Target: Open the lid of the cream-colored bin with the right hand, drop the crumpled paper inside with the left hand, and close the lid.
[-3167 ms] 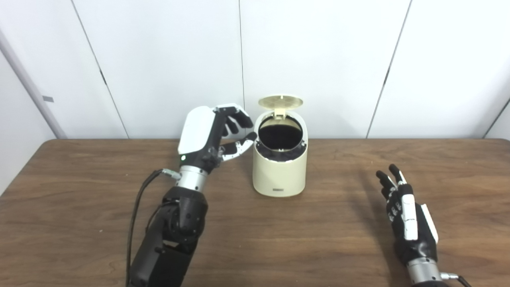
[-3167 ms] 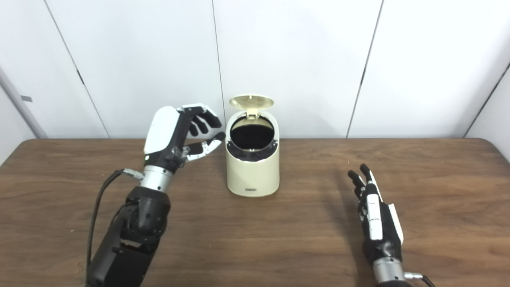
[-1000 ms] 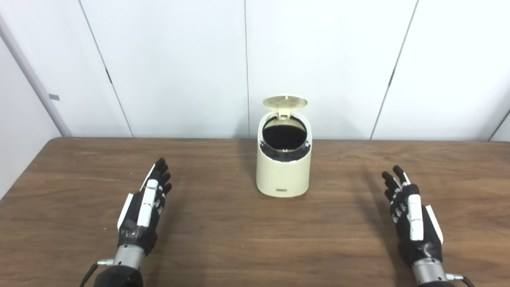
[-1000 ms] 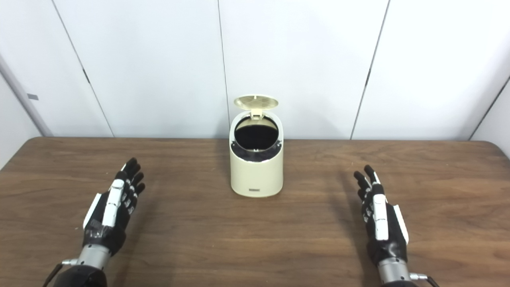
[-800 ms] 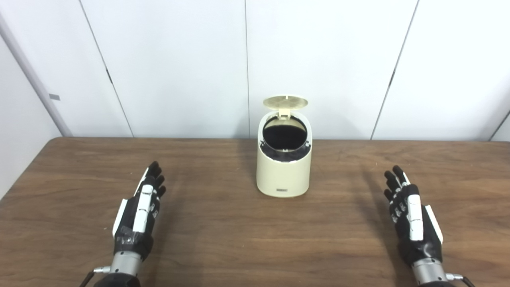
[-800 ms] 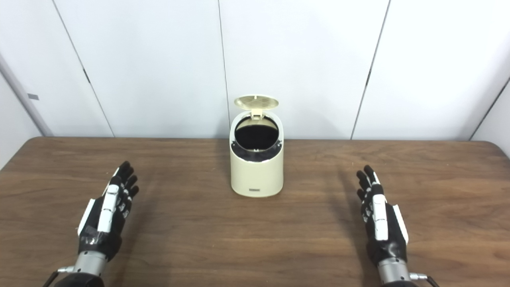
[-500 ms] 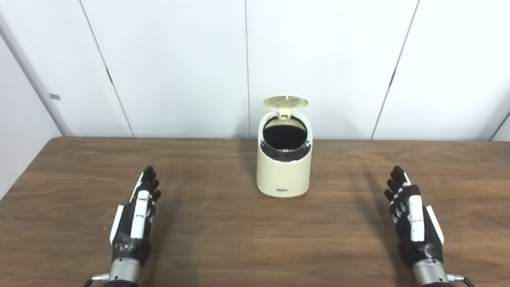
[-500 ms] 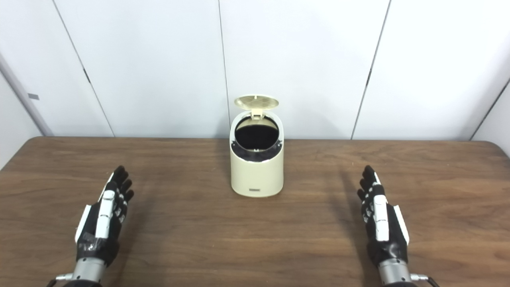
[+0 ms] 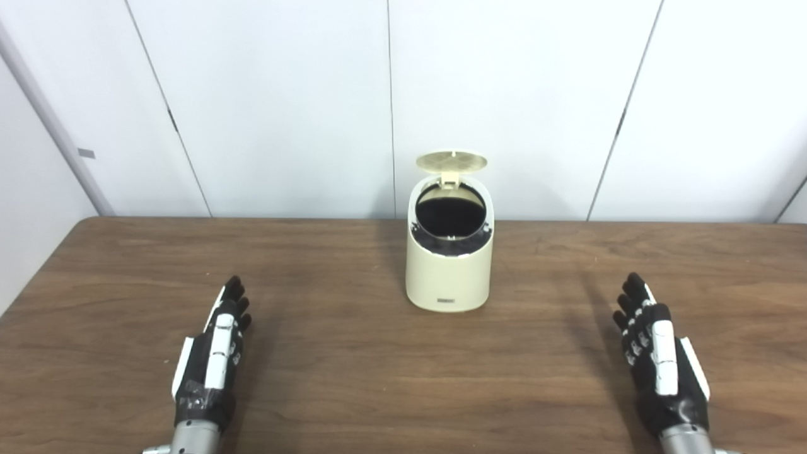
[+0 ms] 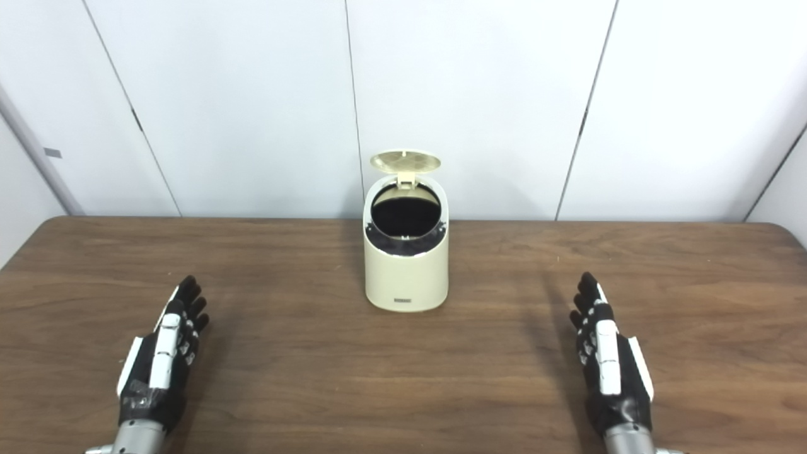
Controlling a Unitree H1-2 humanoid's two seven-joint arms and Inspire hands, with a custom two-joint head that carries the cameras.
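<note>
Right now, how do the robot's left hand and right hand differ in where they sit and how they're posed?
The left hand lies at the table's left side, left of the cream-colored bin; the right hand lies at the table's right side. The left hand's fingers angle slightly rightward, toward the bin; the right hand's angle slightly leftward, mirroring it. Shared: both are open, hold nothing, point away from the robot and are well apart from the bin, whose round lid stands open.
</note>
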